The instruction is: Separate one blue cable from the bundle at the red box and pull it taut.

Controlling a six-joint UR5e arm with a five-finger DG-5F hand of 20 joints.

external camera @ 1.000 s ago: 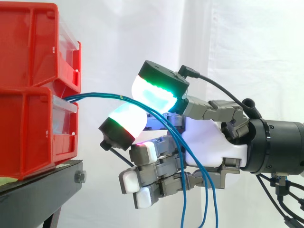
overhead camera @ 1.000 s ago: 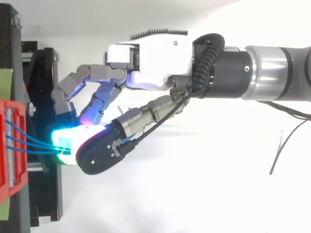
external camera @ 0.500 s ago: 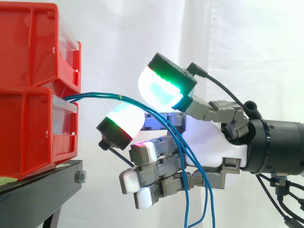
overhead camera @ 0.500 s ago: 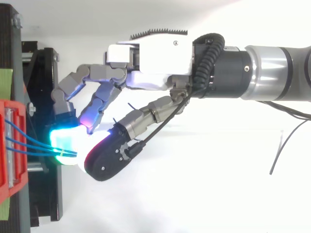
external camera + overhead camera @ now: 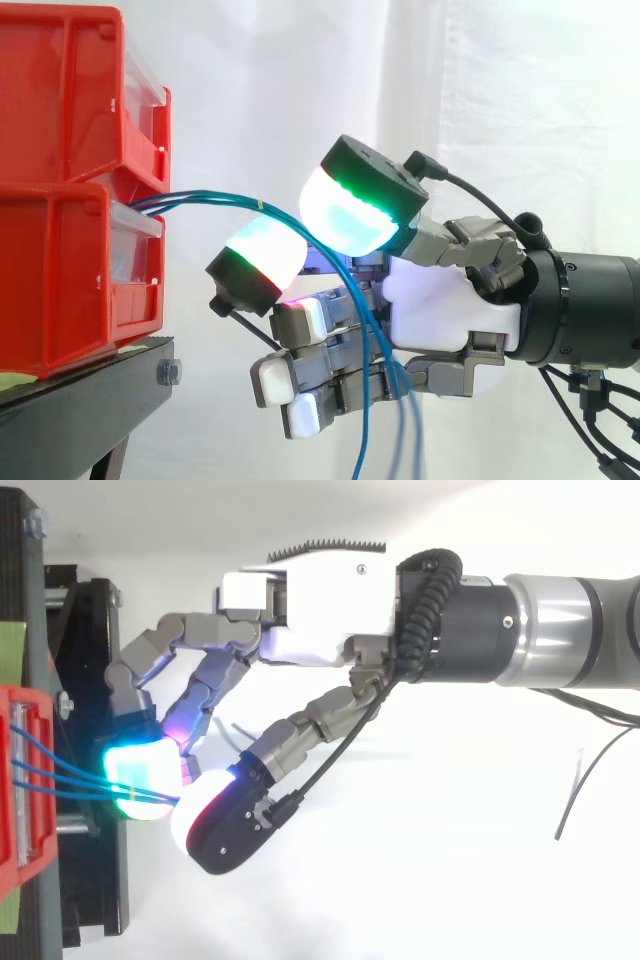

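Since a second ago the slack of the blue cables [image 5: 215, 200] below the hand [image 5: 450, 310] has swung toward the red boxes and now hangs almost straight down past the palm. They leave the front of the lower red box [image 5: 70, 270], arc across the open gap and run into the hand. From above I count three of them, fanned apart at the box and converging at the hand. I cannot tell from either view whether the hand has any real hold on them. I judge them light, limp and slick-sheathed, quick to slide and to drag their neighbours along. I'd take one outer cable on the short span near the box, where the spacing is widest, then pull gently and level away from it.
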